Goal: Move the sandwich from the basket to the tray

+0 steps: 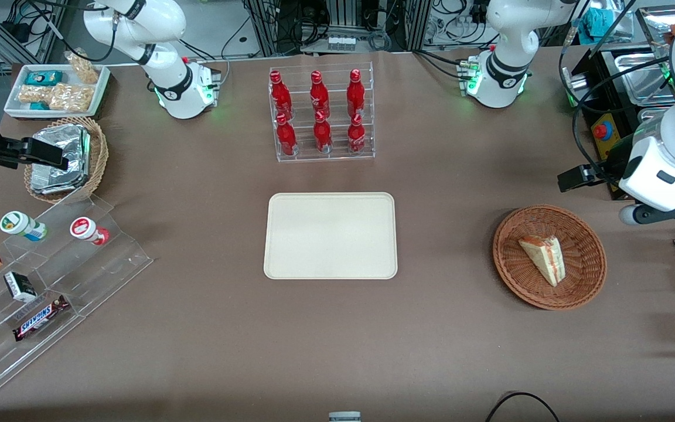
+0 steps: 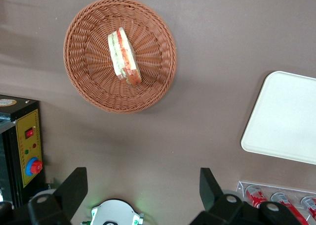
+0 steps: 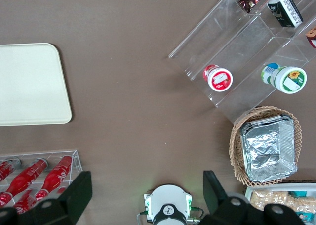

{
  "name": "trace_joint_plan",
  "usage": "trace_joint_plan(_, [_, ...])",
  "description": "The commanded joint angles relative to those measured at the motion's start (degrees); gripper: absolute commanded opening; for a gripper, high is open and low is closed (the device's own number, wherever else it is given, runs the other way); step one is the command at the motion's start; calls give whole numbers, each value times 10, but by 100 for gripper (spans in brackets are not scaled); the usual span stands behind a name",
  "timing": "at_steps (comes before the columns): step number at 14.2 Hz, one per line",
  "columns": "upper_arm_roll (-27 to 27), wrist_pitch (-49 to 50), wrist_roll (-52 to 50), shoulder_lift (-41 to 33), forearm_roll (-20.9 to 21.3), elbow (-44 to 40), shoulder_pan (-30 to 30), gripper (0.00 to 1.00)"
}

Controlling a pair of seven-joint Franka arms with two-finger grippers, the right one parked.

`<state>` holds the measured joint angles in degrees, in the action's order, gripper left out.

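Sandwich (image 1: 542,258) is lying on its side in the reddish wicker basket (image 1: 583,281), toward the working arm's end of the table in the front view. Its red and pale filling edge is facing up, and the tray (image 1: 330,235) is sitting bare, well apart from the basket, near the middle of the brown table (image 1: 431,351). A clear rack of red bottles (image 1: 319,114) is standing farther from the camera than the tray. The left arm's gripper (image 1: 575,177) is hanging above the table farther from the camera than the basket, touching nothing.

From the left wrist, the gripper (image 2: 143,188) is showing both black fingers (image 2: 74,188) spread wide with only bare table and a white robot base between them, so it is gripping nothing. The sandwich (image 2: 124,57) is resting near the centre of the basket (image 2: 81,81), well away from the fingers. A corner of the tray (image 2: 284,121) is showing apart from the basket, and a black control box (image 2: 22,146) with a red button is standing beside the gripper.

From the right wrist, the tray (image 3: 29,84) is lying flat on the table, and a foil container (image 3: 269,148) is sitting in a tan basket (image 3: 237,156).
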<state>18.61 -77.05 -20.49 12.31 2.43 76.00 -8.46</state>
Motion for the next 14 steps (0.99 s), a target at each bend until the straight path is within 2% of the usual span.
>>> trace_joint_plan(1, [3, -7, 4, -4, -8, 1, -2, 100])
trace_joint_plan(14, [4, -4, 3, -3, -2, 4, 3, 100])
